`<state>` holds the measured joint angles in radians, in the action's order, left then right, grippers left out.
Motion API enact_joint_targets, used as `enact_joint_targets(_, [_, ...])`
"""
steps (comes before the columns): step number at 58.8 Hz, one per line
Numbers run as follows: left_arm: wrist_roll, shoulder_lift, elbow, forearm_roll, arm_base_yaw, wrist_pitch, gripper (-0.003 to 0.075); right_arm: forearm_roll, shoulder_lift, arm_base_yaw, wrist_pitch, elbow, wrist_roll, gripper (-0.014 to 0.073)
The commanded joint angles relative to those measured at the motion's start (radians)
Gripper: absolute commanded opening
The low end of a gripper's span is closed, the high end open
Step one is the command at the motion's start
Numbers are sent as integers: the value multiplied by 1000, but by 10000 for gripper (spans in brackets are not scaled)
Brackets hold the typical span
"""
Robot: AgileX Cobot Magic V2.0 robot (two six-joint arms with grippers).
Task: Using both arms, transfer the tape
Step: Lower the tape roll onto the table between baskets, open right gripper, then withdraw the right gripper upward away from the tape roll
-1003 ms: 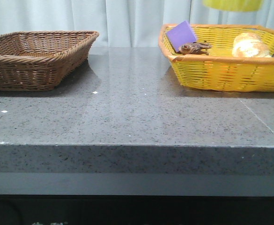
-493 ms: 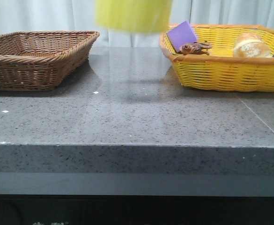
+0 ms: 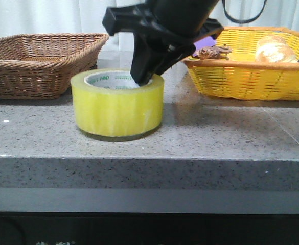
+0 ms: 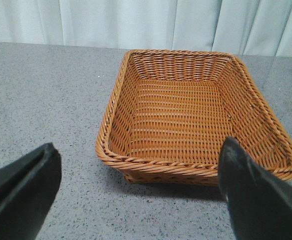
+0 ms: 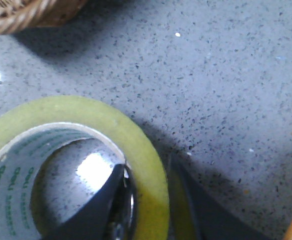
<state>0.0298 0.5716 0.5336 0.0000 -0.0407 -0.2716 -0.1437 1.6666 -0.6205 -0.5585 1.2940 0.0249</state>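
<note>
The tape (image 3: 117, 109), a wide yellow-green roll with a white core printed in green, is held just above the grey table (image 3: 226, 132) in front of me. My right gripper (image 3: 145, 76) reaches down from above onto its far right rim. In the right wrist view one finger (image 5: 103, 200) is inside the core and the other is outside, so the right gripper (image 5: 146, 167) is shut on the wall of the tape (image 5: 61, 107). My left gripper (image 4: 140, 150) is open and holds nothing, facing the brown basket. It does not show in the front view.
A brown wicker basket (image 3: 37, 61) stands at the back left, seen with nothing inside it in the left wrist view (image 4: 175, 110). A yellow basket (image 3: 251, 76) at the back right holds a bread roll (image 3: 272, 48), a brown figure (image 3: 213, 52) and a purple block (image 3: 209, 40).
The tape has come from high on the right, moved left and down, and now hangs just above the table. The right arm has come into the front view with it.
</note>
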Motion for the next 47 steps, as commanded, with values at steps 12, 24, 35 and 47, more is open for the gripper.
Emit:
enact_joint_targets(12, [7,7,35,0,-3,82,616,-11,-50,1,91,30,4,334])
enact_joint_targets(24, [7,7,35,0,-3,82,616,-17,-140,1,111,41,4,383])
enact_joint_targets(35, [7,7,35,0,-3,82,616,-17,-255,1,150,41,4,293])
enact_joint_targets(47, [7,7,35,0,-3,82,616,-17,-337,1,150,41,4,-4])
